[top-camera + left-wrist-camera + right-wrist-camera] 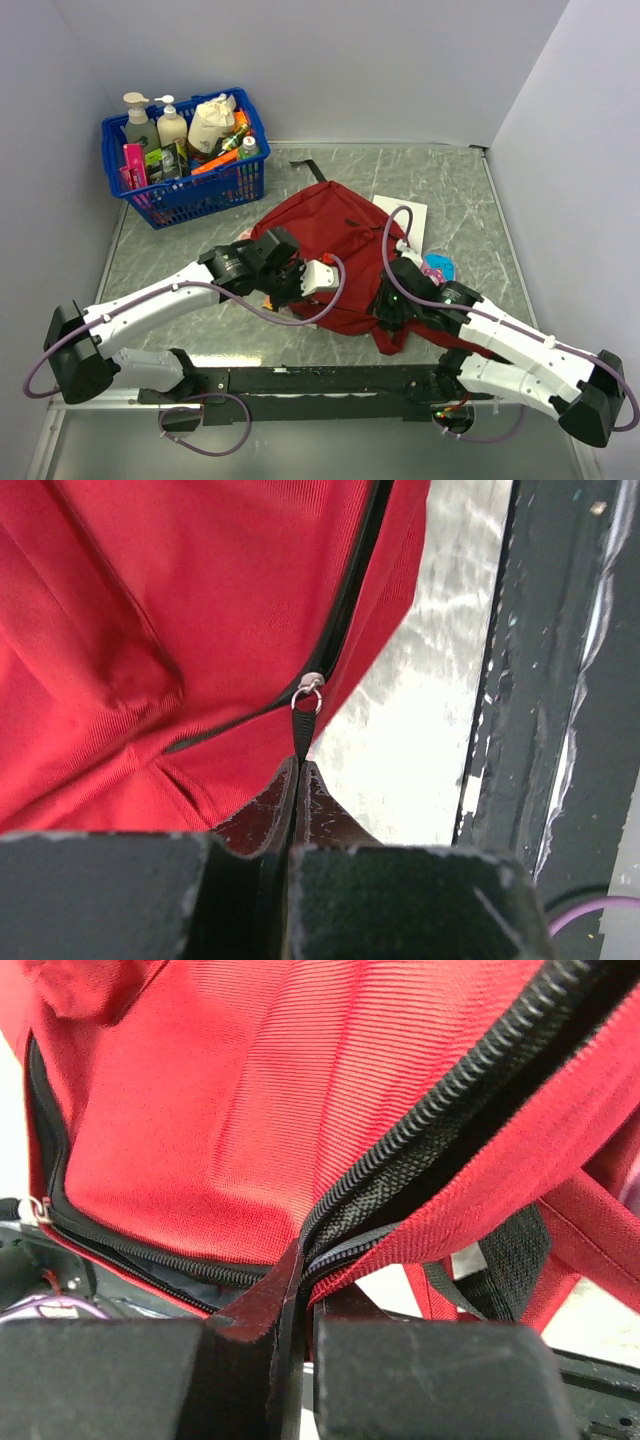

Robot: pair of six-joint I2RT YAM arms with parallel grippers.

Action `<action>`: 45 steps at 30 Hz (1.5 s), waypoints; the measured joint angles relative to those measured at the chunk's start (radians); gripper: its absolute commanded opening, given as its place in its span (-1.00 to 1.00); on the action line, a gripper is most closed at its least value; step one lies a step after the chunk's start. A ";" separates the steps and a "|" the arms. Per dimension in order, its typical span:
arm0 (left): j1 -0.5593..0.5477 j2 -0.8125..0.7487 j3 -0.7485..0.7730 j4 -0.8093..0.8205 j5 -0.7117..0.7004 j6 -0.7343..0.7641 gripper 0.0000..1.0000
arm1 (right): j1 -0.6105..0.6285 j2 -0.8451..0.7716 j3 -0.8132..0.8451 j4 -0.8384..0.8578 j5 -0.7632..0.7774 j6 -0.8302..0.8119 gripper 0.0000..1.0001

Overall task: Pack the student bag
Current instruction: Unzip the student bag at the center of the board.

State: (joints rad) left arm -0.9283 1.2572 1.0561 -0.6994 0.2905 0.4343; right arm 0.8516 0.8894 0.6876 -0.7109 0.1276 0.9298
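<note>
- As I look down from the top camera, the student bag (335,240) lies in a red heap at the middle of the grey marbled table (455,180), just ahead of both arms.
- My left gripper (290,295) is at the bag's near-left edge and my right gripper (388,315) at its near-right edge. From up here I can't make out the fingers of either one.
- A blue basket (185,190) sits at the far-left corner, well apart from the bag, packed with pump bottles (150,125) and tubes. Their labels are too small for me to read.
- A white sheet of paper (405,212) shows from under the bag's far-right side. A pink-and-blue item (438,268) that I can't identify lies just beside its right edge.
- On the left wrist camera, the left gripper (297,772) is closed, with its fingers pinching the black tab of the zipper pull (305,705). The metal ring and slider sit just past the fingertips, against red fabric. Bare table and the black rail (560,680) are off to the right.
- On the right wrist camera, the right gripper (300,1260) is clamped on the bag's edge, where the black zipper teeth (450,1100) run down between the fingers. A black strap (510,1260) hangs just to the right.
</note>
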 measured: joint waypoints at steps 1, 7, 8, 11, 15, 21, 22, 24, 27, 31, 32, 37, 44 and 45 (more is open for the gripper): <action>0.004 0.000 -0.016 0.002 0.000 0.001 -0.98 | 0.000 -0.011 -0.010 0.000 0.002 0.002 -1.00; 0.046 -0.001 -0.116 0.038 -0.005 0.014 -0.87 | 0.000 -0.052 -0.045 0.010 0.008 0.014 -1.00; 0.055 -0.001 -0.124 0.043 -0.006 0.016 -0.68 | 0.000 -0.056 -0.049 0.015 0.007 0.015 -1.00; 0.069 -0.001 -0.125 0.043 -0.026 0.016 0.34 | -0.001 -0.058 -0.054 0.013 0.012 0.005 -0.89; 0.088 0.020 -0.069 -0.010 -0.031 -0.013 0.79 | -0.005 -0.073 -0.076 0.020 0.008 -0.016 -0.09; 0.085 0.070 0.170 -0.013 0.050 -0.055 0.81 | -0.006 -0.265 -0.202 0.125 -0.024 -0.081 0.34; 0.080 0.084 0.207 -0.003 0.063 -0.056 0.81 | -0.006 -0.310 -0.225 0.139 -0.026 -0.089 0.35; 0.068 0.121 0.252 0.035 0.079 -0.056 0.78 | -0.006 -0.382 -0.254 0.164 -0.024 -0.097 0.35; 0.043 0.206 0.275 0.076 0.084 -0.061 0.66 | -0.006 -0.476 -0.285 0.187 -0.006 -0.094 0.32; 0.018 0.356 0.281 0.129 0.087 -0.089 0.65 | -0.006 -0.597 -0.292 0.159 0.064 -0.077 0.22; 0.015 0.380 0.280 0.141 0.087 -0.094 0.68 | -0.006 -0.623 -0.290 0.152 0.082 -0.076 0.20; -0.024 0.470 0.277 0.216 0.083 -0.146 0.78 | -0.006 -0.636 -0.216 0.033 0.233 -0.055 0.14; -0.084 0.509 0.279 0.296 0.087 -0.218 0.81 | -0.006 -0.458 -0.177 -0.029 0.312 -0.053 -0.17; -0.088 0.515 0.280 0.302 0.087 -0.226 0.81 | -0.006 -0.449 -0.177 -0.035 0.315 -0.051 -0.32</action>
State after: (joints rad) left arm -1.0164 1.7721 1.3357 -0.3973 0.3779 0.2081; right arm 0.8452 0.4400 0.5106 -0.7456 0.4423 0.8787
